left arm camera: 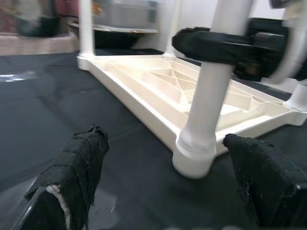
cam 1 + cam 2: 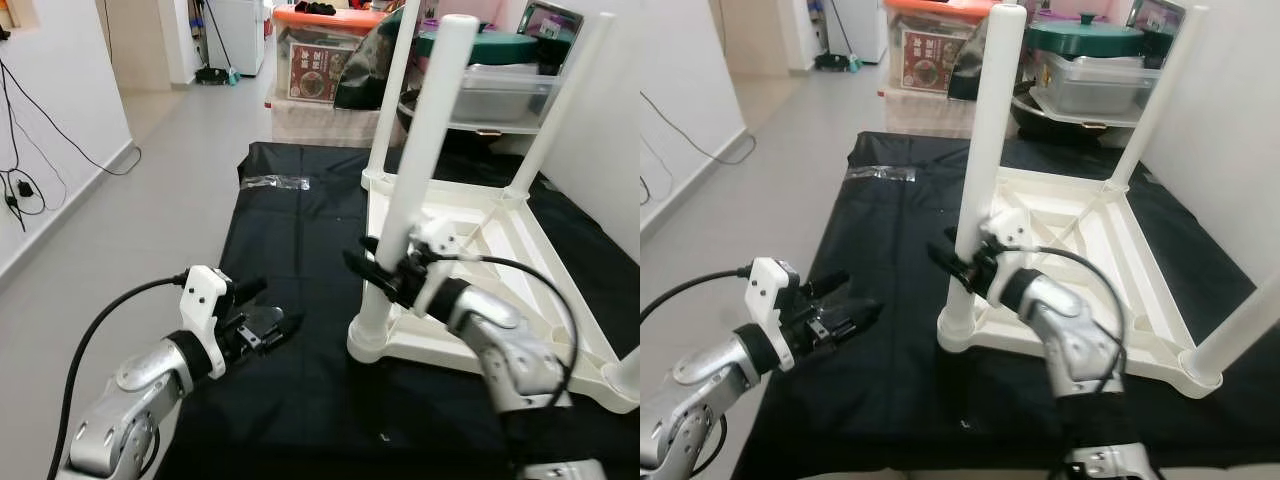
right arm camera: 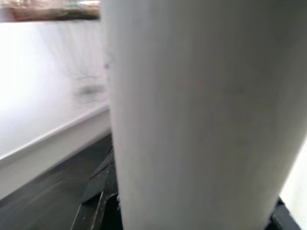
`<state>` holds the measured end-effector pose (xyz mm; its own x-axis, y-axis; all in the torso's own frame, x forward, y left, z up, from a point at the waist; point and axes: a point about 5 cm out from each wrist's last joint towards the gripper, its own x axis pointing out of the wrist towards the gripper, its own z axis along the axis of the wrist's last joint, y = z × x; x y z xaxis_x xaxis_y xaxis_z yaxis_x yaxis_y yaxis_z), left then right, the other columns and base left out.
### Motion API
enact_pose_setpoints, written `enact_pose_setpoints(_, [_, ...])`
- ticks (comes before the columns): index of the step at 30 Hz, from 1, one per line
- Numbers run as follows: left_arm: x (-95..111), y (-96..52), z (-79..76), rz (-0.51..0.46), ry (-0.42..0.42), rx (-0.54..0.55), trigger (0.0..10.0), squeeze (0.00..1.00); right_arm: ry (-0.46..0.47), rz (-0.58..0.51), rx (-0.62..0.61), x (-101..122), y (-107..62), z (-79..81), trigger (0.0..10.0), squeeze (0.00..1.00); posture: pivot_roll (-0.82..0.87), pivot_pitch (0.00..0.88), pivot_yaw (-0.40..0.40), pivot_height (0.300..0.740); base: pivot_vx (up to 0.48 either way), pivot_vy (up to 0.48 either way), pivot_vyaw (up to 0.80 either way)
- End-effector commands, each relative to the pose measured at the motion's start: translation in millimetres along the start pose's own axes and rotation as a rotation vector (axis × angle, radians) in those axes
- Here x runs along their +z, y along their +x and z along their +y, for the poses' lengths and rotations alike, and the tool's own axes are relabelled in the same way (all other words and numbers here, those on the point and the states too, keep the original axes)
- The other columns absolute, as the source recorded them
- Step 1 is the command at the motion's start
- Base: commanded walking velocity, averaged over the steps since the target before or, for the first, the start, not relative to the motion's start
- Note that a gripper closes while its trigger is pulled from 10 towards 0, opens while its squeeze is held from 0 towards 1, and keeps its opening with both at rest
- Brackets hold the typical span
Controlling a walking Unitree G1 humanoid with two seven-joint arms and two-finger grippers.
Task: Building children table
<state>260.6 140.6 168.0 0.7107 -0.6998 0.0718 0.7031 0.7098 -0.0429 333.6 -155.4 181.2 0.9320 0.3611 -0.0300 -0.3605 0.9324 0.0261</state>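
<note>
The upturned white children's table (image 2: 470,250) lay on the black mat (image 2: 290,300). The right end effector (image 2: 385,268) clamped its near-left leg (image 2: 420,160); the left end effector (image 1: 163,182) hovered apart alongside. A sideways pull could unseat the leg.

Far table leg (image 2: 578,95) cut off above

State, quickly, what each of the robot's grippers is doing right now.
Left gripper: open, holding nothing, above the black sheet.
Right gripper: closed on the near table leg of the upturned white table.
</note>
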Motion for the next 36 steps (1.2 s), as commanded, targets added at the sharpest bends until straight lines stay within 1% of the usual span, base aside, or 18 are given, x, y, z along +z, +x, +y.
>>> enact_pose_setpoints(1, [-2.4,-2.5,-0.2,0.016,0.014,0.009,10.0,0.0,0.043,0.256,-0.441,-44.9,-28.4,-42.5,0.0,0.0,0.06,0.0,-0.104,0.74,0.0,0.0,0.0])
enact_pose_setpoints(2, [-2.8,-1.9,-0.9,0.016,0.012,0.009,10.0,0.0,0.066,0.282,-0.547,-52.3,-39.3,-44.2,0.0,0.0,0.06,0.0,-0.102,0.74,0.0,0.0,0.0])
enact_pose_setpoints(7, [-4.4,-1.9,-2.9,0.015,-0.002,0.009,10.0,0.0,0.046,0.264,-0.737,-56.2,-62.9,-36.7,0.0,0.0,0.05,0.0,-0.087,0.74,0.0,0.0,0.0])
enact_pose_setpoints(8, [-5.3,-1.7,-3.7,0.017,-0.005,0.009,10.0,0.0,0.054,0.251,-0.74,-54.8,-64.7,-29.8,10.0,0.0,0.04,0.0,-0.083,0.74,0.0,0.0,0.0])
enact_pose_setpoints(12, [-6.6,-1.2,-4.7,0.02,-0.008,0.008,10.0,0.0,0.085,0.231,-0.694,-52.5,-60.2,-18.4,10.0,0.0,0.04,0.0,-0.08,0.74,0.0,0.0,0.0])
enact_pose_setpoints(13, [-6.8,-0.5,-4.5,0.021,-0.006,0.006,10.0,0.0,0.095,0.134,-0.574,-38.1,-48.6,-13.9,10.0,1.0,0.05,0.0,-0.086,0.74,0.0,0.0,0.0])
enact_pose_setpoints(18, [-6.2,-0.3,-3.8,0.02,-0.005,0.008,10.0,0.0,0.09,0.06,-0.506,-20.6,-39.7,-13.2,10.0,1.0,0.05,0.0,-0.091,0.74,0.0,0.0,0.0])
enact_pose_setpoints(19, [-5.9,-1.4,-3.8,0.018,-0.003,0.013,10.0,0.0,0.079,-0.006,-0.296,0.9,-27.5,-17.6,10.0,0.0,0.05,0.0,-0.094,0.74,0.0,0.0,0.0])
enact_pose_setpoints(20, [-6.0,-2.0,-3.8,0.018,-0.003,0.015,10.0,0.0,0.06,-0.039,-0.142,10.7,-25.2,-19.8,10.0,0.0,0.06,0.0,-0.095,0.74,0.0,0.0,0.0])
enact_pose_setpoints(21, [-6.0,-2.0,-3.8,0.018,-0.003,0.015,10.0,0.0,0.06,-0.039,-0.142,10.7,-25.2,-19.8,10.0,0.0,0.06,0.0,-0.095,0.74,0.0,0.0,0.0])
enact_pose_setpoints(24, [-6.3,-2.5,-4.4,0.018,-0.002,0.016,10.0,0.0,-0.027,-0.1,0.17,26.0,-32.6,-20.3,10.0,0.0,0.06,0.0,-0.099,0.74,0.0,0.0,0.0])
enact_pose_setpoints(25, [-6.3,-2.5,-4.4,0.018,-0.002,0.016,10.0,0.0,-0.027,-0.1,0.17,26.0,-32.6,-20.3,10.0,0.0,0.06,0.0,-0.099,0.74,0.0,0.0,0.0])
enact_pose_setpoints(27, [-5.1,-2.5,-2.6,0.016,0.005,0.019,10.0,0.0,-0.046,-0.076,0.38,27.7,-34.5,-21.1,10.0,0.0,0.07,0.0,-0.112,0.74,0.0,0.0,0.0])
enact_pose_setpoints(30, [-3.9,-2.0,-0.8,0.013,0.01,0.024,10.0,0.0,-0.058,-0.034,0.56,22.3,-30.6,-11.5,10.0,0.0,0.08,0.0,-0.119,0.74,0.0,0.0,0.0])
enact_pose_setpoints(31, [-3.4,-2.1,-0.9,0.008,0.009,0.028,10.0,0.0,-0.091,0.0,0.693,11.9,-25.8,4.6,10.0,0.0,0.08,0.0,-0.12,0.74,0.0,0.0,0.0])
enact_pose_setpoints(33, [-3.4,-2.1,-1.1,0.007,0.009,0.029,10.0,0.0,-0.099,0.006,0.719,9.5,-25.0,7.9,10.0,0.0,0.08,0.0,-0.12,0.74,0.0,0.0,0.0])
enact_pose_setpoints(34, [-3.3,-2.4,-1.6,0.008,0.01,0.03,10.0,0.0,-0.105,0.01,0.786,5.7,-25.3,16.2,3.9,0.0,0.1,0.0,-0.131,0.74,0.0,0.0,0.0])
enact_pose_setpoints(36, [-3.3,-2.6,-1.9,0.009,0.011,0.03,10.0,0.0,-0.107,0.01,0.829,3.6,-26.0,21.3,3.9,0.0,0.1,0.0,-0.131,0.74,0.0,0.0,0.0])
